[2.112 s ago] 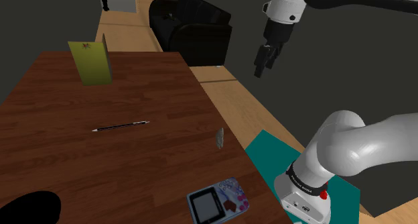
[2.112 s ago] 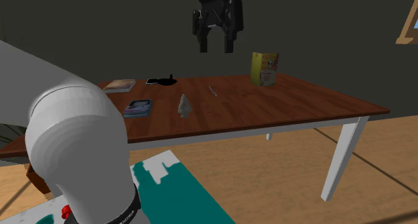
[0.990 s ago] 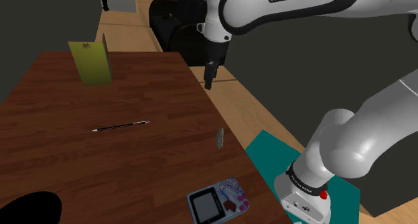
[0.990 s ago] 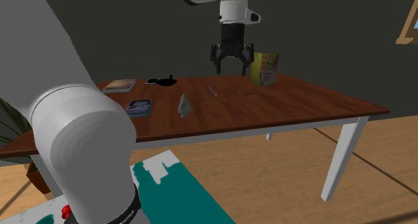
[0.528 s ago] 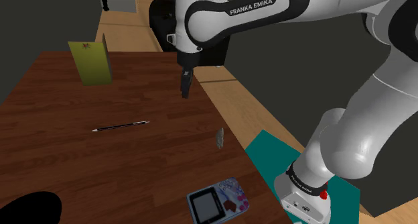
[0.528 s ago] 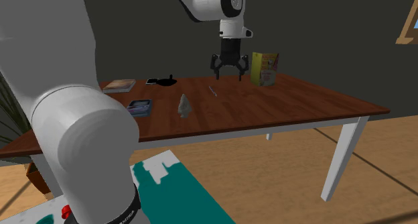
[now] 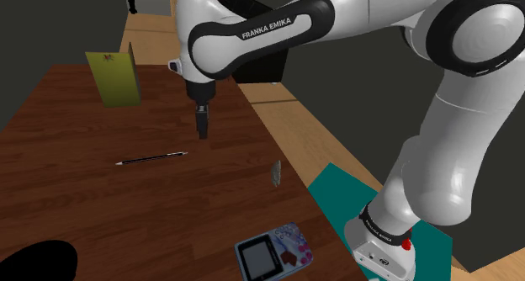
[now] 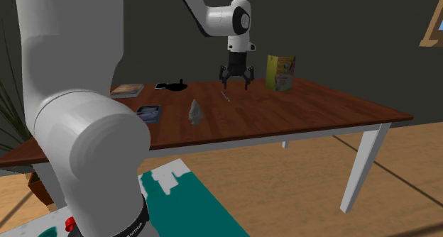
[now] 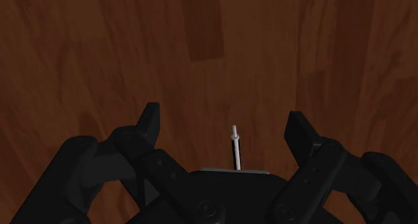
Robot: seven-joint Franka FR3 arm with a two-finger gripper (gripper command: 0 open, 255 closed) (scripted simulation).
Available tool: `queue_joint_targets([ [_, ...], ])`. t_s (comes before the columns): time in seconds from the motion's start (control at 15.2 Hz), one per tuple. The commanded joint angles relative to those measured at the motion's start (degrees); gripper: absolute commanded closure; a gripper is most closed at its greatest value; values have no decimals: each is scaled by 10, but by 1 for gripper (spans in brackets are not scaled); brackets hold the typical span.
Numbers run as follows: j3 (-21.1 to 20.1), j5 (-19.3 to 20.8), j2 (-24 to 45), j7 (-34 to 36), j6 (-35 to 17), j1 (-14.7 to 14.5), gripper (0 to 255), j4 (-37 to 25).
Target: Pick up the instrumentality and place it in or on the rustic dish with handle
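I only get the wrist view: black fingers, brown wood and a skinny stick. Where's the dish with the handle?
Observer: The black dish sits on the table, off to the left of the gripper in the second exterior view.
Child: Is the stick long?
Observer: It's a whole pen; most of it stretches toward the shoulder view's left.
Child: Anything else?
Observer: A yellow-green box stands upright beyond the pen.

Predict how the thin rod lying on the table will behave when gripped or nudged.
The rod is thin and lies flat on the wooden table, so it probably rolls if nudged sideways. It looks straight, so likely stiff, and light for its length. Its slimness gives the open gripper little to clasp; it may slip.
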State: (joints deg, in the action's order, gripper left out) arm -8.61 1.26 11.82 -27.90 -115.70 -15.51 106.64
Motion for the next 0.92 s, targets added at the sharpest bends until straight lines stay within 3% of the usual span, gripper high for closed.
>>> queue_joint_targets([
  [0.0, -9, 5, 34, -16, -3, -9, 0, -30],
  [0.26, -22, 15, 89, -37, -3, -26, 0, -81],
  [0.86, -20, 20, 110, -34, -54, -27, 0, -51],
])
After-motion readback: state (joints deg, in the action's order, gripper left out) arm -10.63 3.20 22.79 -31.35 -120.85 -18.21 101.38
